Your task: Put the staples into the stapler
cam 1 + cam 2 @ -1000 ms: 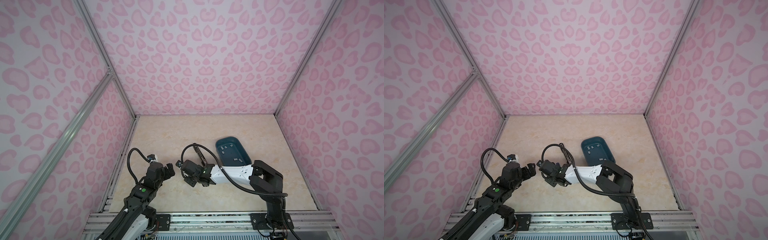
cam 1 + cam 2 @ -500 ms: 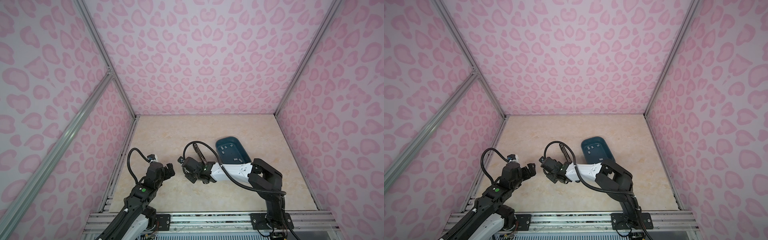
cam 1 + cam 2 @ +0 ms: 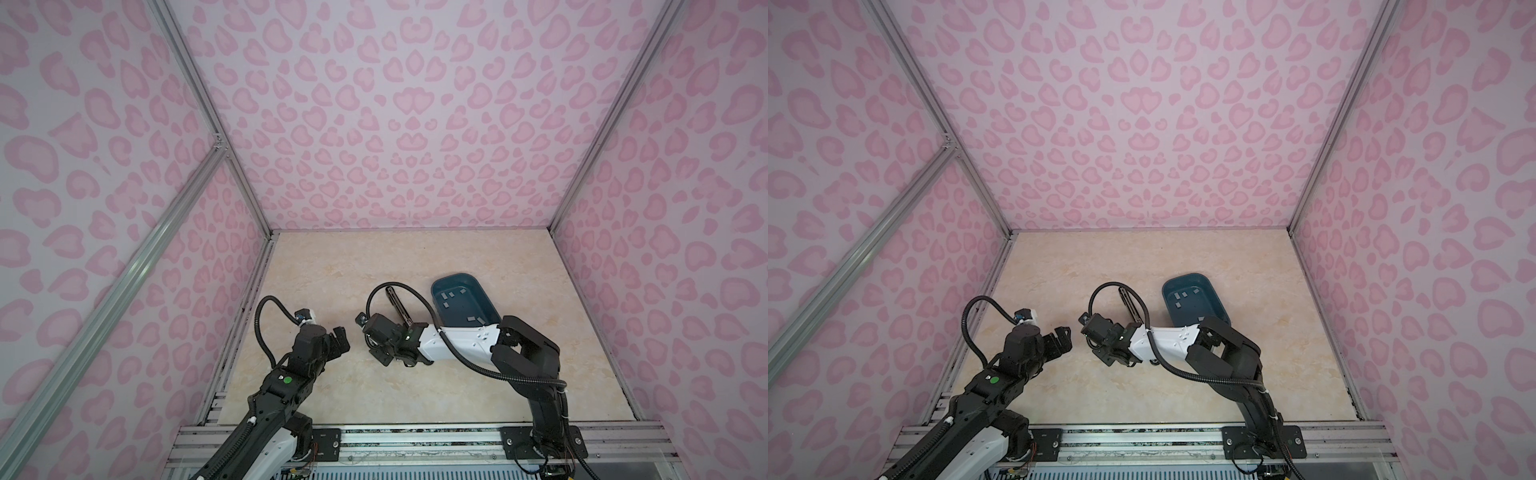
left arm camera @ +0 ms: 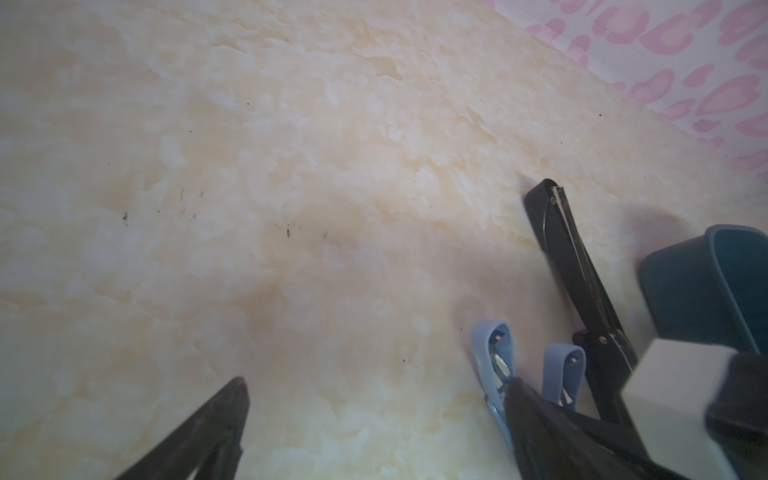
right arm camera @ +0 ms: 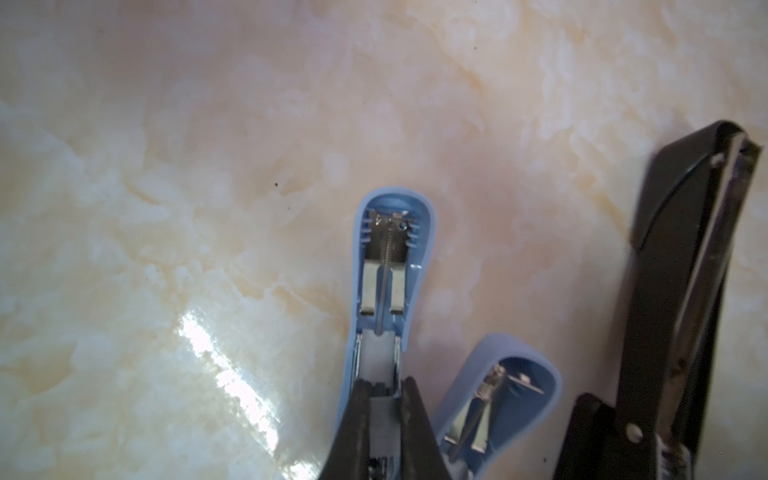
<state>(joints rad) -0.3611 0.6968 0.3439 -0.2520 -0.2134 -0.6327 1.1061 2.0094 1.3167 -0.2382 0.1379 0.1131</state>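
Note:
My right gripper is shut on a small grey strip of staples. The strip sits in the metal channel of an opened light-blue stapler lying on the table. A second opened light-blue stapler lies beside it, and a long black stapler beyond that. In both top views the right gripper hides the blue staplers. More staples lie loose in the teal tray. My left gripper hangs open and empty to the left of them, with its fingers wide apart over bare table.
The black stapler lies between the right gripper and the teal tray. The right arm's white forearm crosses in front of the tray. Pink patterned walls close in the marble table on three sides.
The right wrist has edged very slightly toward the back. The left arm has not moved, and neither gripper has changed its opening.

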